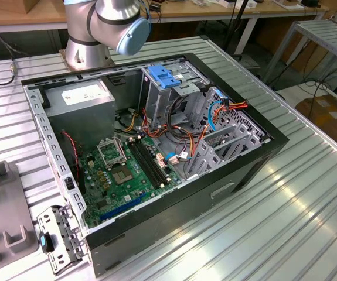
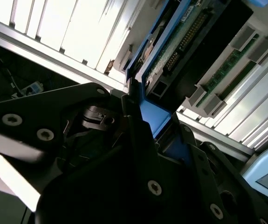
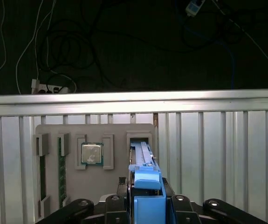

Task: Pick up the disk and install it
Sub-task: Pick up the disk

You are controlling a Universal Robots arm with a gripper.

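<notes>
In the first wrist view the disk stands on edge in a slot of a grey holder tray, its blue side rail facing the camera. My gripper has a dark finger on each side of that rail, pressed against it. In the second wrist view the disk shows its green circuit-board side and blue rail, with the gripper closed around the rail's end. The exterior view shows the open computer case with its drive cage under a blue latch plate.
The holder tray also carries a processor chip and memory sticks. Past the table's edge rail lies dark floor with cables. In the exterior view the arm's base stands behind the case, and a loose metal bracket lies at its near corner.
</notes>
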